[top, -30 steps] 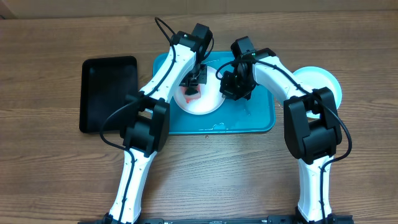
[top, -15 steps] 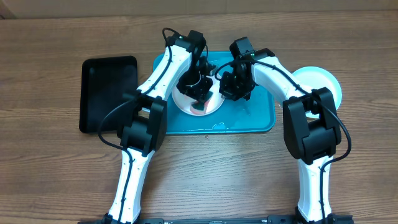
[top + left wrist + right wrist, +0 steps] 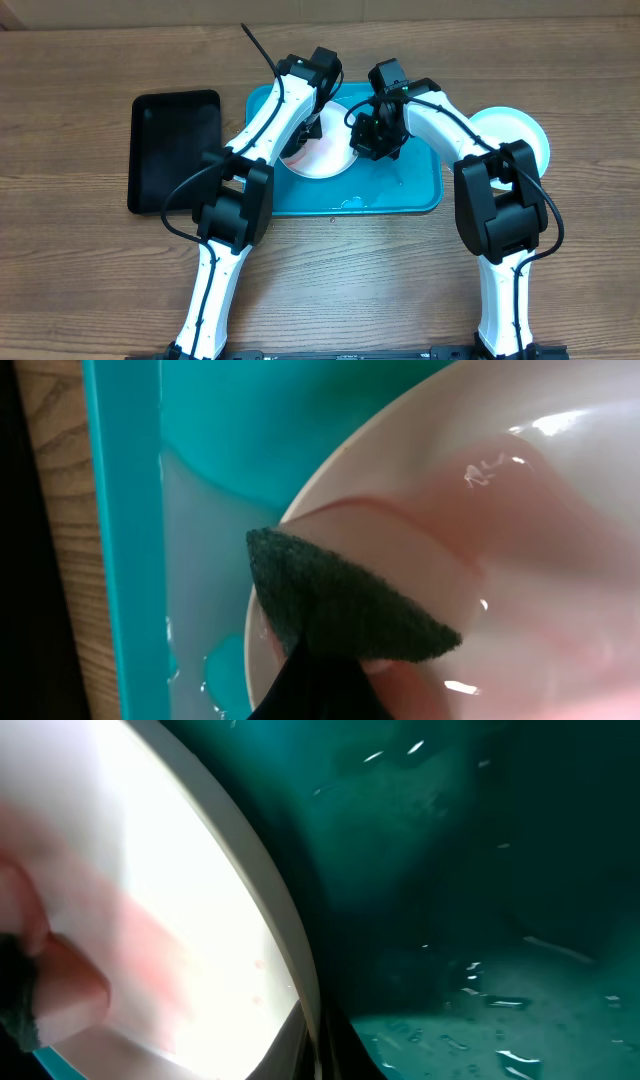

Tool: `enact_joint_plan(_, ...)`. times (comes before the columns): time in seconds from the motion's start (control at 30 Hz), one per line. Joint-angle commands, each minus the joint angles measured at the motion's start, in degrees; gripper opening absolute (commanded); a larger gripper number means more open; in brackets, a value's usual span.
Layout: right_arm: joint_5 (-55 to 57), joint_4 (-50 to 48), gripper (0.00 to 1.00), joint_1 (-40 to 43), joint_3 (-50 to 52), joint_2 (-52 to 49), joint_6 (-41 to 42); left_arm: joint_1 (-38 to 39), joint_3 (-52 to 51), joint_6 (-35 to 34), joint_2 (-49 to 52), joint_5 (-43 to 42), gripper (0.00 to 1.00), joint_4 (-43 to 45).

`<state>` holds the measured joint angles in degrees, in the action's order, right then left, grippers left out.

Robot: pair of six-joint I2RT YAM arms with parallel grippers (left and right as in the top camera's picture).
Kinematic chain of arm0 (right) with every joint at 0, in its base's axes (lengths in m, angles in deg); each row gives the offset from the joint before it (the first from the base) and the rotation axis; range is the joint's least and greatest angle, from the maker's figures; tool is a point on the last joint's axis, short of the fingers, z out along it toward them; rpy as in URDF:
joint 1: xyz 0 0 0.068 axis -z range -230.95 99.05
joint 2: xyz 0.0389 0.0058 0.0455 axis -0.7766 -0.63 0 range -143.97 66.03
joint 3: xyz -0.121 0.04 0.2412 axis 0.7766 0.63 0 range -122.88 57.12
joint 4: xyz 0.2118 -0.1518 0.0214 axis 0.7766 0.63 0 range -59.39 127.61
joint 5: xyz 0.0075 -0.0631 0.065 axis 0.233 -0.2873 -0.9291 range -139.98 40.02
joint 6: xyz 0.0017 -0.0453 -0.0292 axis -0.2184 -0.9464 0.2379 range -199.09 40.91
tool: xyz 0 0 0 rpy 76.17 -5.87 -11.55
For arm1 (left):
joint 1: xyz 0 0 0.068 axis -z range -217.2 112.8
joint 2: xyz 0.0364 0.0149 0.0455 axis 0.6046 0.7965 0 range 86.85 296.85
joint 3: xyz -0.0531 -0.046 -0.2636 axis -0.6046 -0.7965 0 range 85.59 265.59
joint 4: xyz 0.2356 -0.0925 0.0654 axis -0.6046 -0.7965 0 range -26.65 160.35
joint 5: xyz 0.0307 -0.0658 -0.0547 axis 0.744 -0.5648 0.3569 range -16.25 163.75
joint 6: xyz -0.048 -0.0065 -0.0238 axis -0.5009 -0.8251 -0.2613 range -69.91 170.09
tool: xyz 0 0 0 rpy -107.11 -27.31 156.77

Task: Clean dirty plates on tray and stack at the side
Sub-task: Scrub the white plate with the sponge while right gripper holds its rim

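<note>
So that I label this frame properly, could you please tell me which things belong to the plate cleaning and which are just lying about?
Part of the job:
turquoise tray
white plate on it, smeared pink
green scouring pad on that plate
plates beside the tray, on its right

Just lying about:
black tray, left of the turquoise one

The large tray [image 3: 410, 195] sits mid-desk [image 3: 80, 280] toward the far edge, holding a plate [image 3: 325, 160] in its left half, a sponge [image 3: 340, 610] on it. A smaller tray [image 3: 172, 150] lies leftward, the other plates [image 3: 520, 125] rightward.
</note>
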<state>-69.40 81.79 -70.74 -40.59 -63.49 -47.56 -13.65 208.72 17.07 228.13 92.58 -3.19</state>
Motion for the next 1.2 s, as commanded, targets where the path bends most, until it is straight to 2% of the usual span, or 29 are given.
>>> enact_joint_plan(0.0,2.40,0.94,0.04,0.24,0.00,-1.88,-0.42,-1.33,-0.72,5.31,1.97,-0.81,0.04,-0.11)
enact_joint_plan(0.2,2.40,0.96,0.04,0.24,-0.02,-1.88,-0.42,-1.36,-0.72,34.29,1.97,-34.05,0.04,0.07)
enact_joint_plan(0.3,2.38,1.18,0.04,0.24,0.00,-1.88,-0.44,-1.36,-0.72,41.90,1.97,-45.94,0.04,0.44)
enact_joint_plan(0.4,2.40,1.51,0.04,0.24,-0.02,-1.88,-0.44,-1.36,-0.72,41.16,1.97,-46.97,0.04,2.84)
enact_joint_plan(0.5,2.38,1.57,0.04,0.24,0.00,-1.88,-0.44,-1.40,-0.72,35.30,1.97,-41.53,0.04,7.02)
enact_joint_plan(0.63,2.40,1.60,0.04,0.24,-0.02,-1.88,-0.44,-1.42,-0.68,21.77,1.97,-24.30,0.04,11.52)
enact_joint_plan(0.77,2.40,1.60,0.04,0.24,0.00,-1.88,-0.44,-1.44,-0.17,8.72,1.97,-4.98,0.04,10.75)
enact_joint_plan(0.87,2.43,1.60,0.04,0.24,-0.02,-1.88,-0.44,-1.44,-0.17,3.65,1.97,2.40,0.04,8.26)
enact_joint_plan(0.93,2.40,1.57,0.04,0.24,-0.02,-1.88,-0.44,-1.42,-0.17,4.17,1.97,0.87,0.04,6.21)
enact_joint_plan(1.0,2.40,1.55,0.04,0.24,0.00,-1.88,-0.44,-1.42,-0.17,7.65,1.97,-4.39,0.04,3.65)
enact_joint_plan(1.17,2.40,1.57,0.04,0.24,0.00,-1.88,-0.44,-1.42,-0.17,23.65,1.97,-28.37,0.04,-2.45)
